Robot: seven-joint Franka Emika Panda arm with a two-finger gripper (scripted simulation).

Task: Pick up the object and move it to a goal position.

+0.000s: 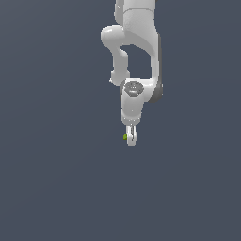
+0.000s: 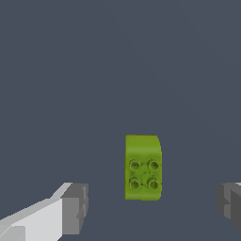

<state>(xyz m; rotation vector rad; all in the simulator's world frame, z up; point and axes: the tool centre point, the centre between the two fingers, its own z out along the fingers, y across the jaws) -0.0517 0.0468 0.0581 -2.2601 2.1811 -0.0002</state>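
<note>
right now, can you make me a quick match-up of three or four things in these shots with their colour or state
Column 1:
1. brick
2. gripper
3. finger pads
4. arm link

Column 2:
A. white, reaching down from the top of the exterior view
B. lime green, four studs showing
C. open, touching nothing
D. grey, one on each side of the brick

Pairs: 1-B, 2-C, 3-D, 4-A
</note>
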